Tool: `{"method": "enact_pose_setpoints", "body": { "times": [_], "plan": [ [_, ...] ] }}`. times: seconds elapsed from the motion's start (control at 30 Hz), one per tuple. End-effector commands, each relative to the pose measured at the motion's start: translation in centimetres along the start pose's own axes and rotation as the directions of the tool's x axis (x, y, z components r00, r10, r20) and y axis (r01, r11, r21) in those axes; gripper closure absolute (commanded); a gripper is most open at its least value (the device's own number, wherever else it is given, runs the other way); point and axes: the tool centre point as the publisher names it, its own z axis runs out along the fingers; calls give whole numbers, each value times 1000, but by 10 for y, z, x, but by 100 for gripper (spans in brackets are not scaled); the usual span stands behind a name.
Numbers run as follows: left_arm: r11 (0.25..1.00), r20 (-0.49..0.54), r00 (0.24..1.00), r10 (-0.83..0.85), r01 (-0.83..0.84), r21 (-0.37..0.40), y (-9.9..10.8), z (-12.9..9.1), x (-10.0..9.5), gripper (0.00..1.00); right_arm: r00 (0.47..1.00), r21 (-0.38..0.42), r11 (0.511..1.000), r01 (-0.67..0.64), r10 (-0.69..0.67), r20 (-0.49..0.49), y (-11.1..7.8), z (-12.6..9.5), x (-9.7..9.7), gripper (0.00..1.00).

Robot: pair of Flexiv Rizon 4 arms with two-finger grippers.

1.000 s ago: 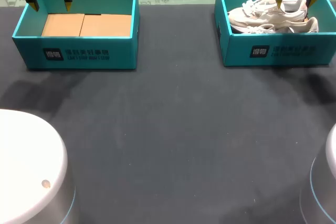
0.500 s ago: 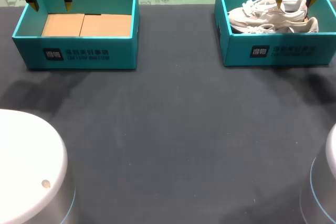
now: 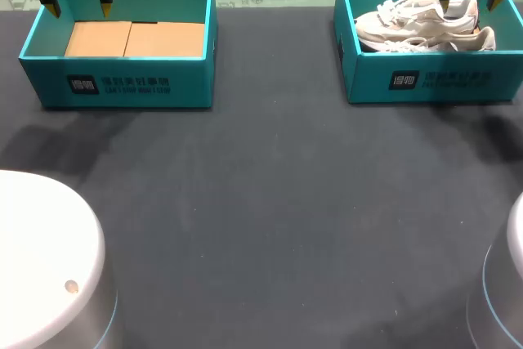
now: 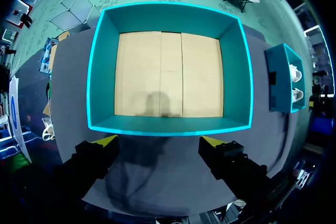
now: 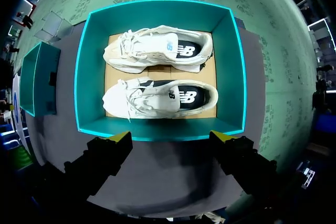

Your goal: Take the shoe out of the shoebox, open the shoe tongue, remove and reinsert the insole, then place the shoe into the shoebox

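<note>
1. Head view: dark grey table. The white bases of both arms sit at its near corners.
2. Head view: an empty box, teal with a bare cardboard floor, is at the far left. The shoebox, also teal, is at the far right, well apart from it.
3. Head view: the shoes, a white pair, lie inside the shoebox side by side. Their toes point toward the middle of the table.
4. Head view: the left gripper hangs over the far end of the empty box, fingers spread, holding nothing.
5. Head view: the right gripper hangs over the heel end of the shoes, fingers apart. I can't tell from here whether a tip touches a shoe.
6. Left wrist view: looking straight down into the empty box. The left gripper is wide open and above it, and the box's near wall shows between the tips. Nothing is in the grip.
7. Left wrist view: the shoebox is off to one side on the table, with the shoes just visible inside.
8. Right wrist view: looking down into the shoebox. The shoes lie flat on the cardboard floor, parallel, with a narrow gap between them.
9. Right wrist view: the right gripper is wide open and clear above the box, gripping nothing. The empty box is off to the toe side.
</note>
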Motion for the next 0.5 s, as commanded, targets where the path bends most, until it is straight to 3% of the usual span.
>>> {"method": "enact_pose_setpoints", "body": {
  "times": [0.03, 0.33, 0.43, 0.5],
  "plan": [
    [1000, 0, 1000, 0, 0, 0, 0, 0, 0, 0, 1000, -5, 1000, -5, 5, 7, 5, 8, -13, 0],
    [1000, 0, 1000, 0, 0, 0, 0, 0, 0, 0, 1000, 0, 1000, -24, 24, 17, 24, 39, -42, 0],
    [1000, 0, 1000, 0, 0, 0, 0, 0, 0, 0, 999, 9, 999, -32, 32, 14, 29, 52, -50, 18],
    [1000, 0, 1000, 0, 0, 0, 0, 0, 0, 0, 999, 14, 999, -42, 41, 9, 32, 59, -55, 19]
  ]
}}
